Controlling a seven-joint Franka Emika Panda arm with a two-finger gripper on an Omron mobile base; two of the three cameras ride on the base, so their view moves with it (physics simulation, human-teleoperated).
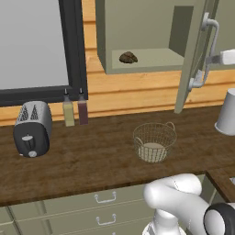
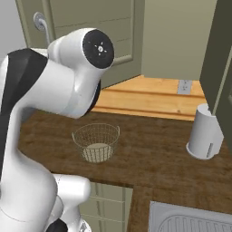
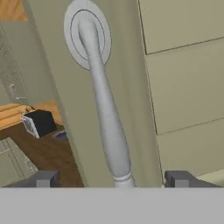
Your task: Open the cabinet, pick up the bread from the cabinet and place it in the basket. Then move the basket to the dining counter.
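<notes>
On my left in the left base view stands a rounded silver toaster (image 1: 32, 128), then two slim bottles (image 1: 75, 109), one pale and one dark, against the wood-panelled wall; none of these concern me. Further right, the sage-green wall cabinet (image 1: 142, 68) has its panelled door (image 1: 195, 55) swung wide, so I judge the opening step done. On its pale shelf sits the bread (image 1: 128, 57), a small, dark, nearly black lump, its long axis lying roughly side to side along the shelf, parallel to the cabinet's front edge. Below it, on the brown wood-plank worktop (image 1: 92, 156), rests the round basket of thin tan wire mesh with a pale base (image 1: 154, 141), upright, mouth up, well apart from the bread. At the right, my gripper (image 3: 113, 179) has its two dark finger tips spread wide on either side of the vertical silver bar handle (image 3: 105, 109), gripping nothing; the bar runs away from me along the door between them. The next move, as I judge it, calls for drawing back off the handle, clearing the door's edge, then reaching left into the cabinet and closing across the bread's short width.
</notes>
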